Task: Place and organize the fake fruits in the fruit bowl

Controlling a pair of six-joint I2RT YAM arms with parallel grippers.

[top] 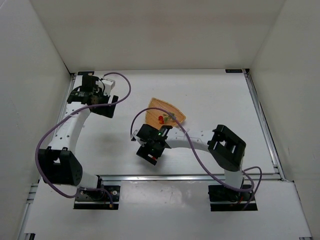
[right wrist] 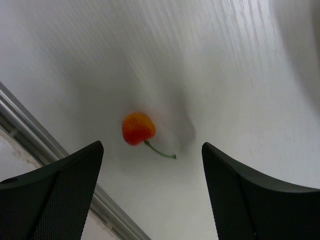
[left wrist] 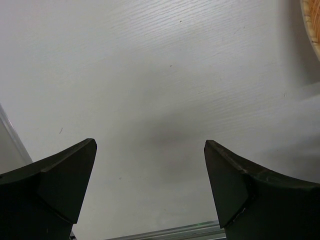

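The wooden fruit bowl (top: 169,111) lies at mid-table, and a red cherry pair (top: 161,119) with a green stem rests on its near side. My right gripper (top: 149,153) hovers in front of the bowl, pointing down. In the right wrist view it (right wrist: 151,146) is open and empty, with a single red-orange cherry (right wrist: 138,128) and its thin green stem lying on the table just beyond the fingertips. That cherry is just visible in the top view. My left gripper (top: 107,108) is open and empty at the far left. Its wrist view (left wrist: 150,142) shows bare table and the bowl's rim (left wrist: 312,27) at the top right.
The white table is walled on three sides. A metal rail (top: 190,176) runs along the front edge, close to my right gripper, and shows in the right wrist view (right wrist: 30,132) just beside the single cherry. Purple cables loop off both arms.
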